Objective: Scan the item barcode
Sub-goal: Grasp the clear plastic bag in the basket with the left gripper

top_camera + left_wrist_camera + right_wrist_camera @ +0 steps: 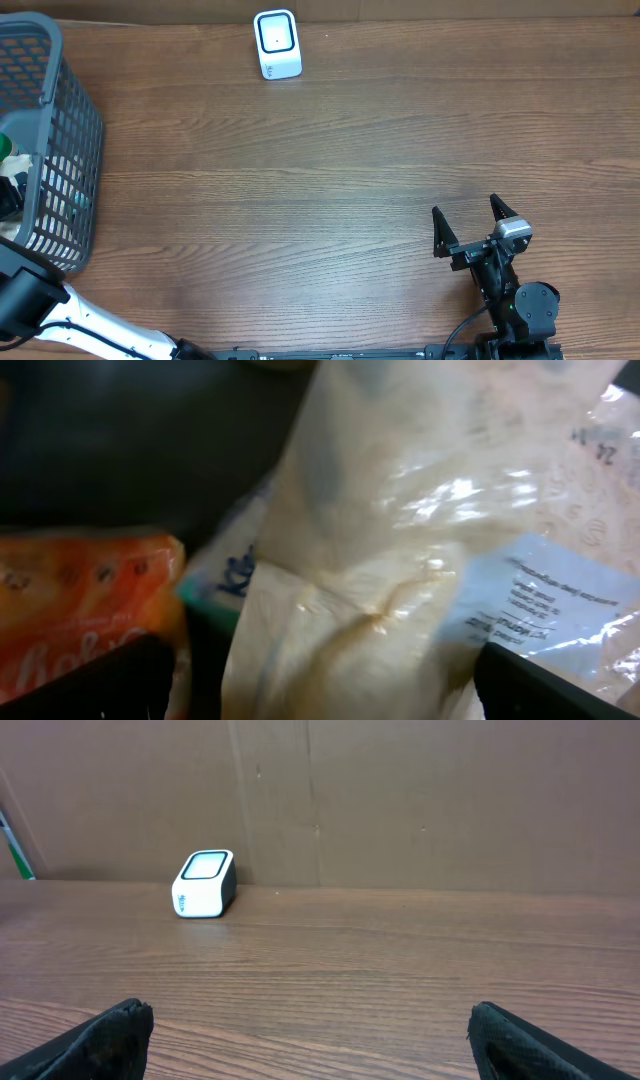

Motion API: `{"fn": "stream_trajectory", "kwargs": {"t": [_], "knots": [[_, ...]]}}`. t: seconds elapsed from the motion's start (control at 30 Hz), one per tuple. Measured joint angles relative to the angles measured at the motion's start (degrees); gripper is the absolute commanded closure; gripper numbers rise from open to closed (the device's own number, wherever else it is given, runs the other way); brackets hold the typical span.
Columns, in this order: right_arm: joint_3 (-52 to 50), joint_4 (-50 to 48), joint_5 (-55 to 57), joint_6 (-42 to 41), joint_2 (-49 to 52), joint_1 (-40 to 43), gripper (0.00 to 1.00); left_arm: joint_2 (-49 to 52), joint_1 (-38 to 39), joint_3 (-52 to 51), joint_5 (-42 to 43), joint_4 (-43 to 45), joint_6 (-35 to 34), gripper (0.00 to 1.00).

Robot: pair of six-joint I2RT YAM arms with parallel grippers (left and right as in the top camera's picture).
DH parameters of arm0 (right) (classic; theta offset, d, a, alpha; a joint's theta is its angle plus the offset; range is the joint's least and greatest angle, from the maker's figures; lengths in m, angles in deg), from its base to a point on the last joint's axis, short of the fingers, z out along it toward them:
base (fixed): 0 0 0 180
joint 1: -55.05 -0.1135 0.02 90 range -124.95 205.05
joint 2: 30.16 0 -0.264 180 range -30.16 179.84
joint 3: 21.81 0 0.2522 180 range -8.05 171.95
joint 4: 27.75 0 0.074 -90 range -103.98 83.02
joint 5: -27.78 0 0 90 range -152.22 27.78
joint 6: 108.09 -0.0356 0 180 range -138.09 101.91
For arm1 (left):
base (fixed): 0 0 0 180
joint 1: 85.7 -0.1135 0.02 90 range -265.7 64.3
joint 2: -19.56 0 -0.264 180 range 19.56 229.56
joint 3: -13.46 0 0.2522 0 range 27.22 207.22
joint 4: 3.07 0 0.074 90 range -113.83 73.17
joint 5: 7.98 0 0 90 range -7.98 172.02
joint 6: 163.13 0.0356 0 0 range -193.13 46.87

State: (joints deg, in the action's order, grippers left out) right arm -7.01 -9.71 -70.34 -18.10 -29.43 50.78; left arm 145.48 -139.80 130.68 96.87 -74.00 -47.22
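Grey plastic mesh marks the basket point(70, 150) at the left edge of the desk point(300, 180), and the left arm reaches into it from the near corner. Through the left wrist camera we see the left end effector point(320, 665) with its fingers spread wide apart, one dark tip in each lower corner, gripping nothing. Between them lies a clear bag point(380, 530) of pale, cream-coloured contents, crumpled and glossy. A white label point(545, 600) sits on its right side, but the print is too blurred for us to tell whether it carries the barcode. An orange packet point(80, 600) sits to the left of the bag, and a blue-and-white pack point(235, 565) peeps out between the two.

We judge the step in hand to be the pick, with the bag the likely item because it is centred between the fingers. The scanner point(277, 45) stands at the far edge of the desk, well apart from the basket. The right end effector point(467, 212) waits near the front right, fingers apart and empty, facing the scanner.

Next, we think the left fingers should come down and close on a full part of the bag, not on loose film, leaving the label uncovered. Then the bag must be lifted clear of the basket wall, carried to the scanner and turned label-first to its window.
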Motion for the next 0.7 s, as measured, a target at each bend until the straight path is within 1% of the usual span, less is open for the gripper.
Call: {"fn": "stream_trajectory", "kwargs": {"t": [0.1, 0.23, 0.3, 0.37, 0.53, 0.7], "knots": [[0.02, 0.02, 0.00, 0.04, 0.00, 0.00, 0.00, 0.59, 0.00, 0.00, 1.60, -0.11, -0.24, 0.18], [0.00, 0.02, 0.00, 0.00, 0.00, 0.00, 0.00, 0.74, 0.00, 0.00, 3.72, -0.68, -0.35, 0.44], [0.00, 0.02, -0.02, -0.02, 0.00, 0.00, 0.00, 0.74, 0.00, 0.00, 4.15, -0.83, -0.66, 0.53], [0.02, 0.00, -0.02, 0.00, 0.00, 0.00, 0.00, 0.74, 0.00, 0.00, 4.37, -0.96, -1.46, 0.59], [0.00, 0.00, -0.02, 0.00, 0.00, 0.00, 0.00, 0.74, 0.00, 0.13, 4.52, -1.79, -3.67, 0.65], [0.00, 0.04, 0.00, 0.00, 0.00, 0.00, 0.00, 0.83, 0.00, 2.40, 4.52, -5.31, -7.08, 0.95]]}}
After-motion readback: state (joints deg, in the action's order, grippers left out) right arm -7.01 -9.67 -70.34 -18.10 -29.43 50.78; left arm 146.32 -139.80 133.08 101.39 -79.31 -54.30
